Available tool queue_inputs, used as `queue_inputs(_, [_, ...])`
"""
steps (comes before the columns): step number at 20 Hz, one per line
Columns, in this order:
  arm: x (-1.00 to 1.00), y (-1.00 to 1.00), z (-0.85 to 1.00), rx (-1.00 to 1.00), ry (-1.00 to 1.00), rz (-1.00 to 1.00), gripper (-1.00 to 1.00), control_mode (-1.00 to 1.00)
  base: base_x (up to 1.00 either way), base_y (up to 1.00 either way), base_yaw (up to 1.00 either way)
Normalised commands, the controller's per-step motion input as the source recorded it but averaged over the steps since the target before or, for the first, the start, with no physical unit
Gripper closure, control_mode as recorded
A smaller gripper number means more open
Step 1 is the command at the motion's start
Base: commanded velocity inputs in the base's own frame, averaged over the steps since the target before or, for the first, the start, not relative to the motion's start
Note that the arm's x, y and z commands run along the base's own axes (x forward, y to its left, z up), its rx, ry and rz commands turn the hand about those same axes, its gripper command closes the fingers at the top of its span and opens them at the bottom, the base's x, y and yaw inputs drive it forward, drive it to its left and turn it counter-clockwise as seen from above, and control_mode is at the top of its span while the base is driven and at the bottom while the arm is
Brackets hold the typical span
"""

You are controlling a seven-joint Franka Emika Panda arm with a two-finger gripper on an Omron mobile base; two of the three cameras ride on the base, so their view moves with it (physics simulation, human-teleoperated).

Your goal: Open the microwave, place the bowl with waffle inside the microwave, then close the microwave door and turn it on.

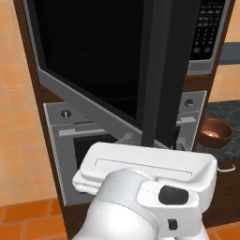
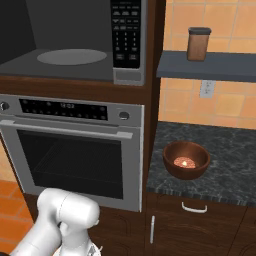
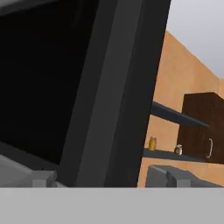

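**Already open: door swung out, bowl on the worktop**

Clearly the door is the largest thing here: in the left base view its black glass and grey frame stand swung out toward the camera, its dark handle edge running down the middle of the picture. In the hand view the same door stands close and tilted, with its grey frame and dark edge beside it.

The microwave shows its dark inside in the right base view, with the grey turntable lying flat on its floor and the black keypad on its right side. Just below it sits the oven, its window door shut.

To the right of the oven lies the dark speckled worktop. The bowl stands upright near its front left corner, with something small and pale orange lying in it. In the left base view the bowl shows past the door's edge.

Above the worktop a grey shelf carries a brown jar near its left end.

The gripper has its jaws wide, one fingertip low at the left and the other at the right, the door's edge between them, with nothing held.
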Motion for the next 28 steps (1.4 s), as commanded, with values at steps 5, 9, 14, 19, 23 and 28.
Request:
queue_inputs(5, [-0.57, 0.25, 0.0, 0.0, -0.01, 0.19, -1.0, -1.0, 0.0, 0.0, 0.0])
queue_inputs(9, [-0.37, -0.39, 0.0, 0.05, 0.02, 0.25, -1.0, -1.0, 0.0, 0.0, 0.0])
queue_inputs(14, [0.02, -0.91, -0.03, 0.15, 0.07, 0.49, -1.0, -1.0, 0.0, 0.0, 0.0])
queue_inputs(19, [0.17, -0.9, 0.0, 0.17, 0.04, 0.48, -1.0, -1.0, 0.0, 0.0, 0.0])
queue_inputs(23, [0.49, -0.65, -0.04, 0.17, 0.1, 0.53, -1.0, -1.0, 0.0, 0.0, 0.0])
queue_inputs(28, [0.92, -0.2, -0.19, 0.24, 0.25, 0.58, -1.0, -1.0, 0.0, 0.0, 0.0])
